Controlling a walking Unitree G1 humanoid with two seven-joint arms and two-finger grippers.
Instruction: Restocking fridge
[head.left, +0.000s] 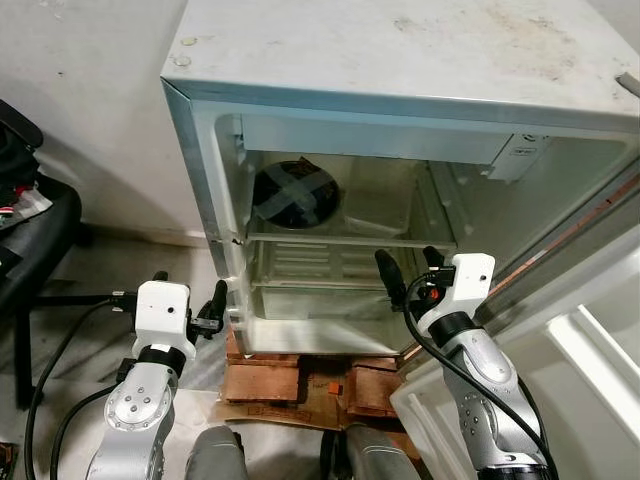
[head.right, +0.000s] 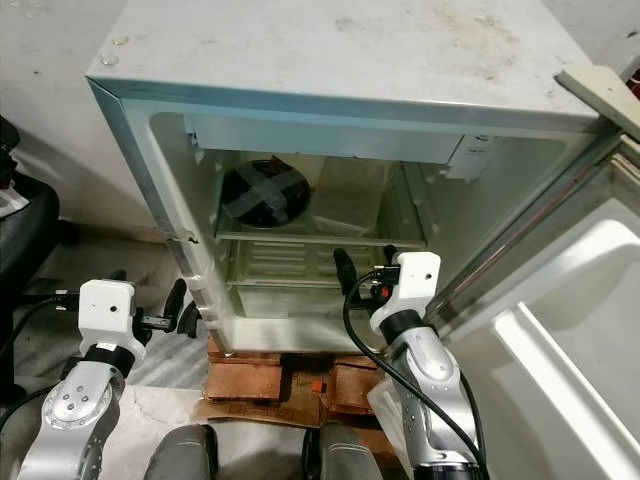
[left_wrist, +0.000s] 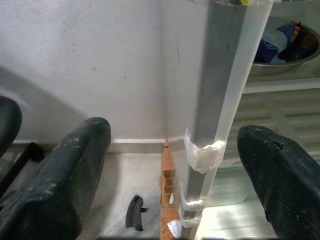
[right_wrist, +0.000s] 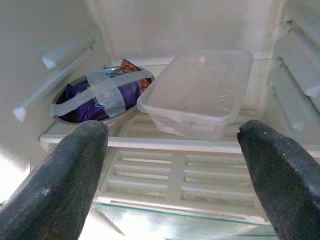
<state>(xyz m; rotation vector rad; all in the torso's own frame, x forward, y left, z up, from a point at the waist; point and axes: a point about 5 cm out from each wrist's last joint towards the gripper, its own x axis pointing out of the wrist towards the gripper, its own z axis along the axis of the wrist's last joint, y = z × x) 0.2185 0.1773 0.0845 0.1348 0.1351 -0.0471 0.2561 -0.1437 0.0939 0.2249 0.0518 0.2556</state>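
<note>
taped bowl (right_wrist: 102, 95) half hidden behind fridge (head.left: 400, 60) frame; right pincer (head.left: 412, 270) spread.

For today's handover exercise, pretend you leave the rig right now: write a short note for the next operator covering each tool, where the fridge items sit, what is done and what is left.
Left tool: open, holding nothing, outside the fridge by its left front edge.
Right tool: open, holding nothing, at the fridge opening, facing the upper shelf.
Taped metal bowl with purple packets: on the upper shelf, left.
Clear plastic container: beside it on the right, overlapping the bowl's rim.
Done: those two are shelved; fridge door open.
Left: I see no further items to load; door not yet closed.
</note>
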